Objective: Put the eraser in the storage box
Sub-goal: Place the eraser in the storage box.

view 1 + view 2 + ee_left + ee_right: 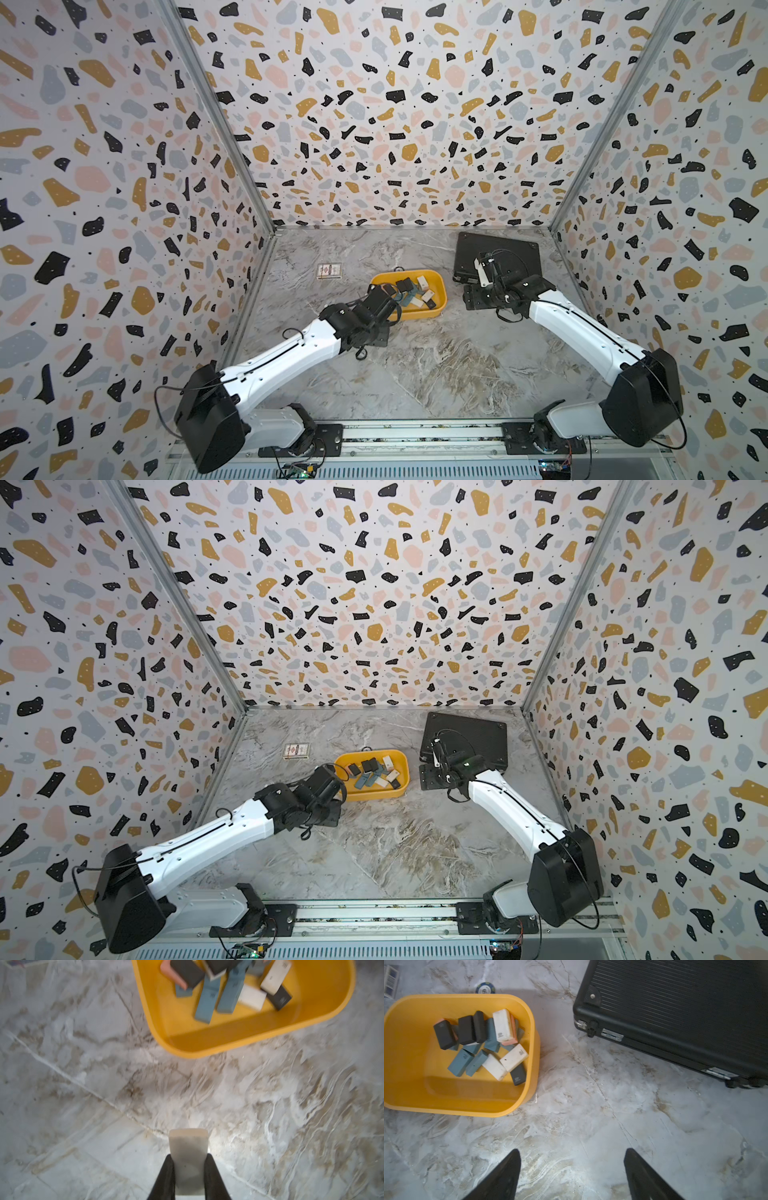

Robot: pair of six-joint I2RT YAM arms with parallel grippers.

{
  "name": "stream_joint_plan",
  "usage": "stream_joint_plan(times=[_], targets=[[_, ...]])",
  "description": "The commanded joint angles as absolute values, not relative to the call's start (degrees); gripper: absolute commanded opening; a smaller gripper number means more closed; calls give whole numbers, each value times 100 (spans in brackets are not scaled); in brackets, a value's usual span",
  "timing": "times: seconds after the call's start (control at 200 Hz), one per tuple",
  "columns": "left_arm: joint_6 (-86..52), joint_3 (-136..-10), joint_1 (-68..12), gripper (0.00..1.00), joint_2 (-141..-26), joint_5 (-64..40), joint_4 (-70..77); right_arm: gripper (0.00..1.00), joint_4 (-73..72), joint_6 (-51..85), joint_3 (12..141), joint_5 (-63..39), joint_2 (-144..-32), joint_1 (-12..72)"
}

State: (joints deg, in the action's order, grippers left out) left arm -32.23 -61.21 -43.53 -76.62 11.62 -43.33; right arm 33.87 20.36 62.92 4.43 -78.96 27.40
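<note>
Card pack [329, 271]: flat on the marble tabletop [415, 365], well apart from the box, on its left in both top views; no part in the task.
Left gripper [189, 1157]: closed on a white eraser [188, 1142], the black fingers [164, 1176] pressing on its two long sides, a good part of the block sticking out in front.
Place of the held eraser: above bare marble, near the storage box [187, 1051] but short of its near rim in the left wrist view; height over the table not possible to tell.
Content of the box: a heap of erasers [481, 1047], black, blue-grey, white and some with a pink edge, lying crosswise toward one end; the other end bare yellow floor.
Poker chip [485, 988]: on the marble just beside the far wall of the box, outside it.
Right gripper [572, 1167]: jaws wide apart, nothing between them, over marble between the box and the black case [675, 1012].
Done, by judgement: pick-up finished, grip looking centred and firm.
Left to do, by judgement: carry over the rim, lower a little, open the fingers; apart from the held one, no eraser seen outside the box.
</note>
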Motion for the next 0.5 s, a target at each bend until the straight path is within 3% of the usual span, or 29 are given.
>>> stream_joint_plan(times=[0.0,0.2,0.496], targets=[[-2479,-6721,-4048,15,-8137,878,-4049,83,3320,2058,6222,608,-7656,2712],[-2206,-7392,-3439,14,-8957,268,-3605,84,3338,2017,6125,668,-7474,2542],[-1980,-8724,-3316,13,-10583,-165,-3631,85,3329,2029,6101,677,-7553,2234]])
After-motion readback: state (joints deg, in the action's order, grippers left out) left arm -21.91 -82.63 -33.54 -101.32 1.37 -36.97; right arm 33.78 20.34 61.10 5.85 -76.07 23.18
